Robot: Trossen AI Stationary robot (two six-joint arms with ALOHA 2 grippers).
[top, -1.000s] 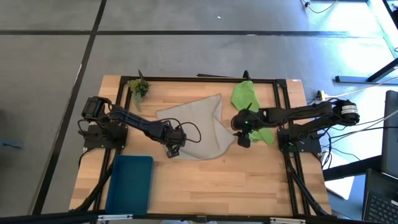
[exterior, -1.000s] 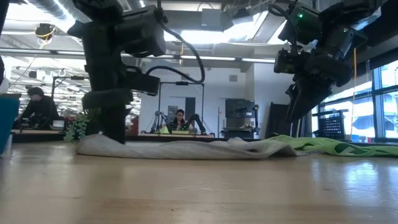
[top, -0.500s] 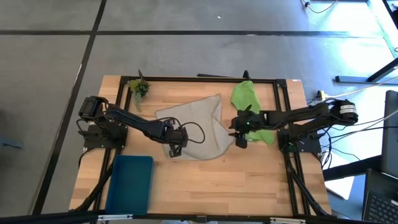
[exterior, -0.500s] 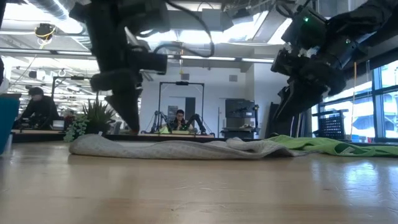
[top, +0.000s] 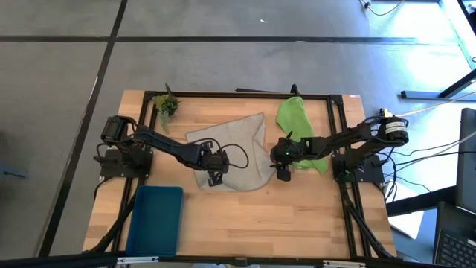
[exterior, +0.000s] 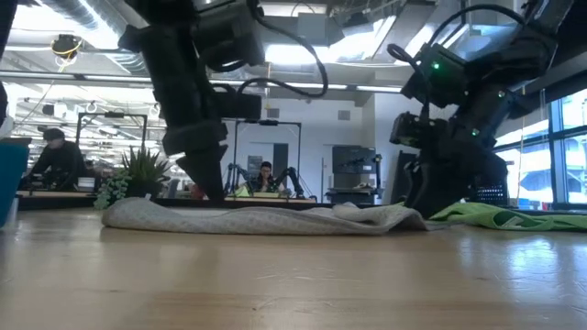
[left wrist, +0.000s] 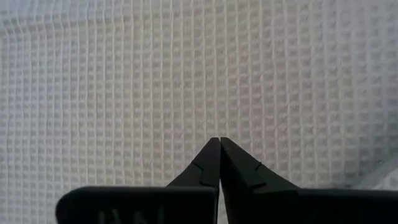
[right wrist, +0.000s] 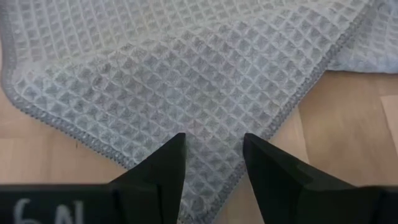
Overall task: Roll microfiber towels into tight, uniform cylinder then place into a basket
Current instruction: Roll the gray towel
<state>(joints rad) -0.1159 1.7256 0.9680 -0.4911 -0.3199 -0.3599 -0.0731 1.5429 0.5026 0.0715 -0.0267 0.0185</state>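
Observation:
The light grey towel (top: pixel 234 149) lies spread flat on the table's middle. My left gripper (top: pixel 215 177) is shut, its tips (left wrist: pixel 219 143) pointing steeply down at the towel's near left part. My right gripper (top: pixel 282 174) is open and low over the towel's right corner (right wrist: pixel 205 134). Its two fingers stand either side of the hemmed edge. The lime green towel (top: pixel 297 125) lies crumpled at the far right, partly under my right arm. The teal basket (top: pixel 156 219) stands at the near left. My left gripper's shut fingertips (left wrist: pixel 211 155) point down at the grey towel's weave; I cannot tell whether they rest on it or hover just above. My right gripper's open fingers (right wrist: pixel 161 168) slant down over the towel's right corner; I cannot tell whether they touch the cloth.
A small green plant sprig (top: pixel 166 104) stands at the far left corner. A dark frame rail (top: pixel 238 94) runs along the table's far edge. Bare wood (top: pixel 260 223) lies between the towel and the near edge.
My right gripper has come down and a little toward the table's left, onto the grey towel's right corner, staying open. My left gripper, still shut, has shifted a little toward the table's right over the towel and tipped. The towel lies as before.

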